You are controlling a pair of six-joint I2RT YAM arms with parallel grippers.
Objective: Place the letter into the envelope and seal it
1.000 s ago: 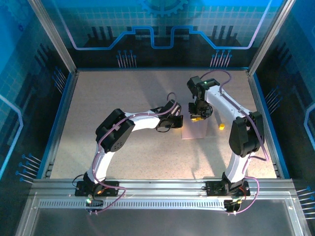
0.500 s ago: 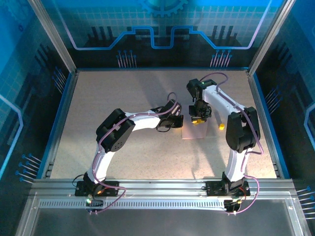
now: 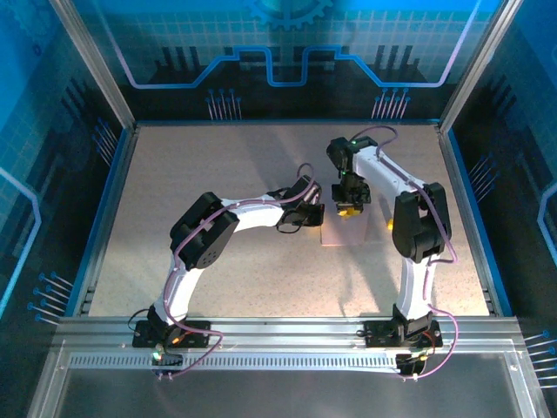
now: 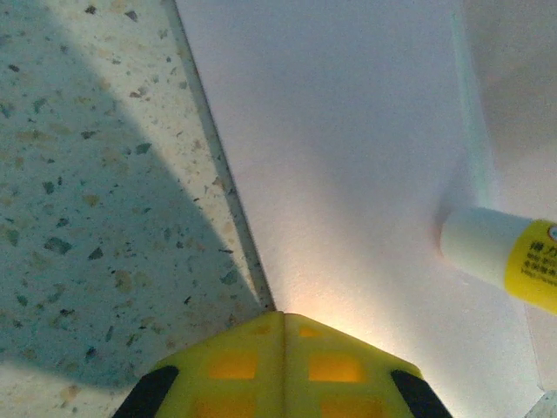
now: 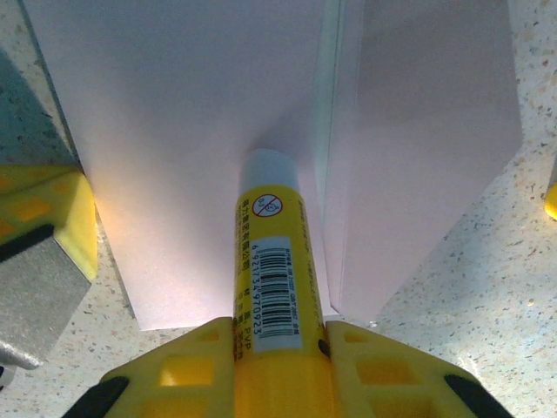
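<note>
The pale pink envelope (image 5: 191, 113) lies flat on the speckled table, its pointed flap (image 5: 426, 131) opened out to the right. My right gripper (image 5: 278, 326) is shut on a yellow glue stick (image 5: 270, 261), whose white tip touches the envelope beside the flap's fold line. My left gripper (image 4: 280, 315) is shut, its tips resting on the envelope (image 4: 348, 131) at its left edge; the glue stick (image 4: 505, 257) shows at the right there. From above, both grippers (image 3: 312, 213) (image 3: 348, 205) meet over the envelope (image 3: 344, 233). The letter is hidden.
A small yellow object (image 5: 552, 196) lies on the table just right of the flap. The left gripper's yellow finger (image 5: 48, 226) sits close to the glue stick's left. Open speckled tabletop (image 3: 218, 165) surrounds the envelope; blue walls ring the table.
The right gripper with the glue stick has shifted slightly away from the bases along the envelope, and its elbow has swung inward. The left arm has stayed still.
</note>
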